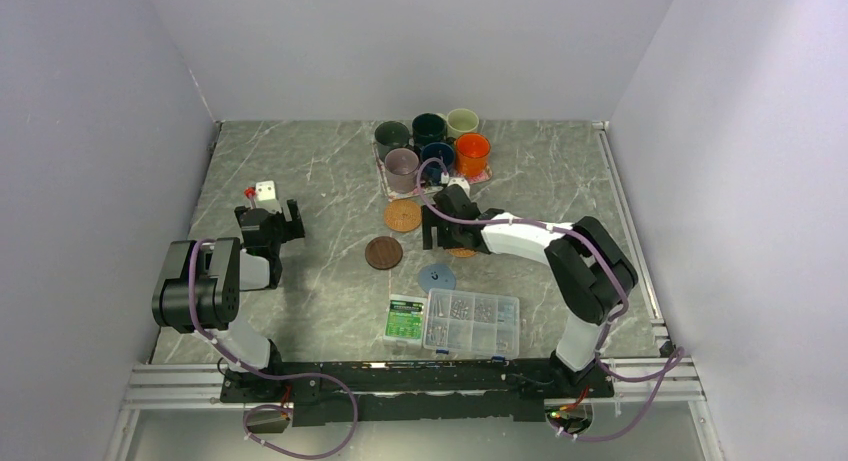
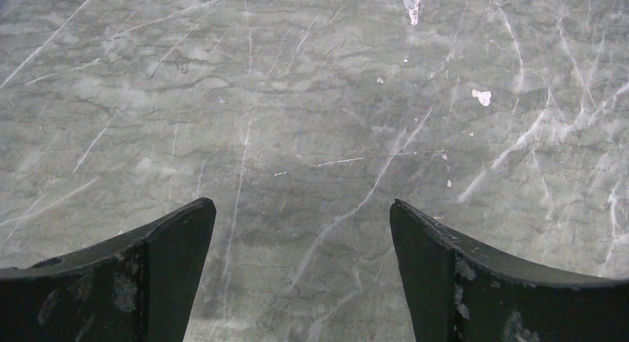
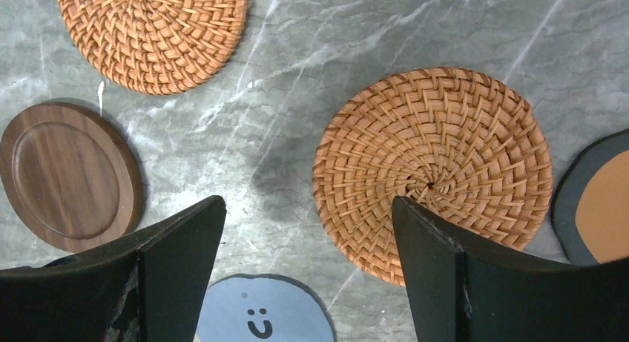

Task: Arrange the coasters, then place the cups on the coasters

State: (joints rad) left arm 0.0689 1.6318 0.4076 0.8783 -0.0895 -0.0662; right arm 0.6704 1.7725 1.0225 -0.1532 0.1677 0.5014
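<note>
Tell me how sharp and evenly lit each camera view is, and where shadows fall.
Top external: soft, even light, no glare, the orange cup small but clear. Left wrist: the marble table is sharp, the left gripper dark with little detail. Right wrist: the nearer woven coaster shows a crisp weave, with a soft shadow on the stone beside it, just above the right gripper.

Pale walls [image 1: 400, 41], grey marble table [image 1: 300, 171]

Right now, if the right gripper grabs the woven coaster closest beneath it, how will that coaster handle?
The woven coaster lies flat on the table, so its thin edge probably gives the open right gripper little to pinch. Its tight weave looks fairly stiff and light. Pushed, it would likely slide, not roll.
</note>
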